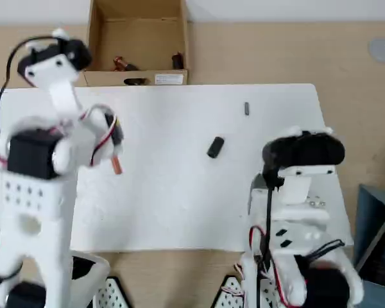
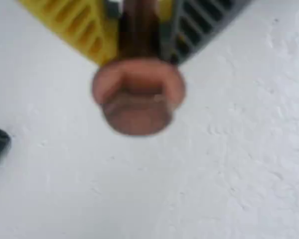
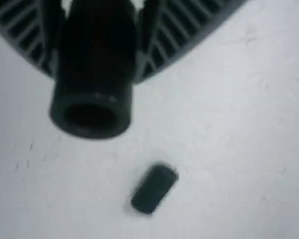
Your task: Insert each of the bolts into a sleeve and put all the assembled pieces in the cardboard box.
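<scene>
Two pieces (image 1: 123, 64) seemingly lie in the cardboard box (image 1: 99, 78) already. The left fingers (image 2: 74, 27) clamp a copper bolt (image 2: 138, 97), the right fingers (image 3: 189, 25) a black sleeve (image 3: 92, 99), not yet joined; another sleeve (image 1: 215, 147) lies loose on the white surface (image 1: 167, 205).

White mat (image 1: 179, 205), cardboard box (image 1: 106, 78) on table (image 1: 353, 77)

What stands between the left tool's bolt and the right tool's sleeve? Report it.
One loose sleeve lies on the white mat roughly between the bolt in the left tool and the held sleeve in the right tool; lying flat, it probably blocks nothing.
</scene>
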Controlling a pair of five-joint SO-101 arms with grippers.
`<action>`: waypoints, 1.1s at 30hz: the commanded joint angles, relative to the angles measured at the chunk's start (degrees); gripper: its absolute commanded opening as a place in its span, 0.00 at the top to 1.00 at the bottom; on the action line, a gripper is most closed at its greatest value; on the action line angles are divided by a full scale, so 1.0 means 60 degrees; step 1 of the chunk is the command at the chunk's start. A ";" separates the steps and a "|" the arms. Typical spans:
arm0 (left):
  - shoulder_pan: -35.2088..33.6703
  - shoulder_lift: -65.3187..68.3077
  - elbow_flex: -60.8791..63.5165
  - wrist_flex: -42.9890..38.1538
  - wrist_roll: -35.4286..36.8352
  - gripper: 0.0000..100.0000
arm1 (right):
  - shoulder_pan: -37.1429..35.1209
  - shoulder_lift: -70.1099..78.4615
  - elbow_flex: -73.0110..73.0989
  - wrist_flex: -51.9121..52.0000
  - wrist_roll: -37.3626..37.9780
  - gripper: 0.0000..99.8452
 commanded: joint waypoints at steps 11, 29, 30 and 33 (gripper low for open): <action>0.0059 -0.6674 0.7853 -0.5187 -0.0469 1.00 | -0.0330 -0.3158 0.3875 -0.2755 0.0733 0.99; 0.1905 -1.1978 1.1546 -0.8410 -0.0425 1.00 | -0.4989 -0.3158 0.5443 -0.5319 0.0762 0.99; 0.1890 -1.1978 1.1516 -0.8513 -0.0425 1.00 | -0.5106 -0.3158 0.5443 -0.5333 0.0762 0.99; 0.1861 -1.1949 1.1502 -0.8908 -0.0337 1.00 | -0.5458 -0.3158 0.5516 -0.5333 0.0777 0.99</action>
